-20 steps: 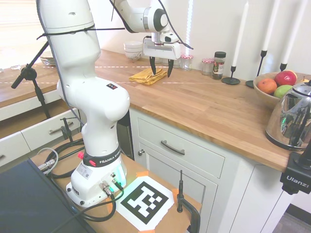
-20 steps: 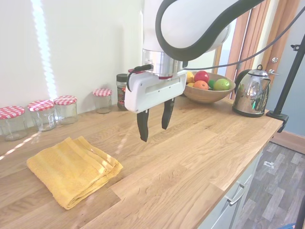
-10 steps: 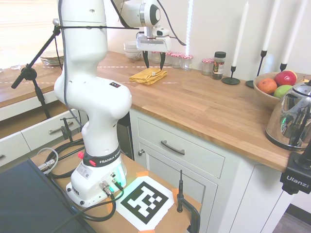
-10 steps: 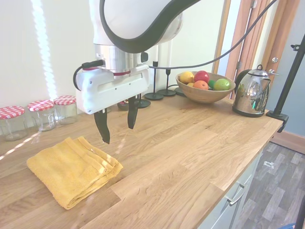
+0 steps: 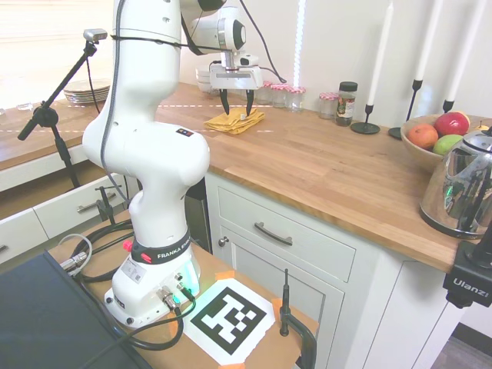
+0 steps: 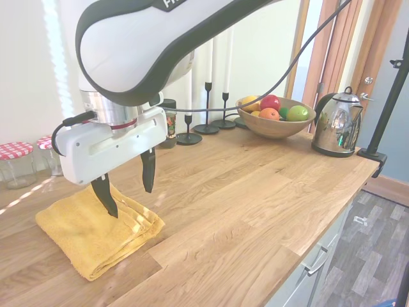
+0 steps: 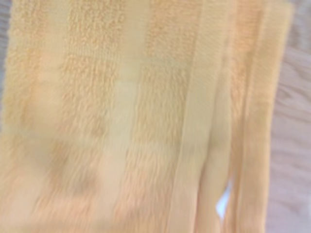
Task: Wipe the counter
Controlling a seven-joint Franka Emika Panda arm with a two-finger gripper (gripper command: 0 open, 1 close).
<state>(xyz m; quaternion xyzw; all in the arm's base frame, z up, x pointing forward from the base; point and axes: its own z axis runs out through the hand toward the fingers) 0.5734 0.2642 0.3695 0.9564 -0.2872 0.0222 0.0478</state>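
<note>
Yellow folded towel point(image 6: 96, 233) is lying untouched on the wooden counter point(image 6: 255, 192) while the gripper point(image 6: 128, 188) is hovering over it, fingers spread wide, so no wiping is happening yet.

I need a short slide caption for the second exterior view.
Open gripper poised above a folded yellow towel on the wooden counter.

Both exterior cameras share the yellow towel point(image 5: 234, 121) under the gripper's fingers point(image 6: 148, 171) — one far behind the arm, one close opposite — while the wrist camera stares straight down, very near.
</note>
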